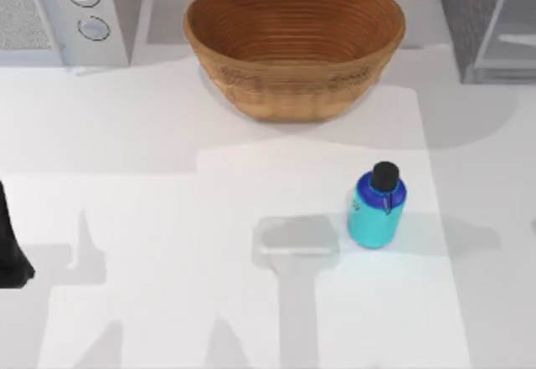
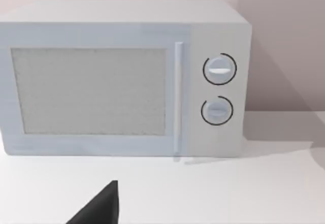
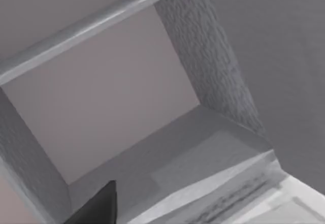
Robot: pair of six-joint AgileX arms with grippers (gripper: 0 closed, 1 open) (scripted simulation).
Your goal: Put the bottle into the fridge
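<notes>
Right now the bottle (image 1: pixel 378 208) stands upright and untouched on the worktop (image 1: pixel 167 176) in front of the basket (image 1: pixel 293 43), well apart from the fridge (image 1: pixel 481 17) at far right, whose interior the right wrist view faces, probably a door-first approach, though I cannot tell either gripper's state.

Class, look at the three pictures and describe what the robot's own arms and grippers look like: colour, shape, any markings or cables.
Little of them shows. The left arm appears at the top view's left edge as a plain black, blocky shape. In each wrist view a matt black wedge with a pointed tip rises from the edge: part of the left gripper and of the right gripper. No markings or cables are visible.
</notes>
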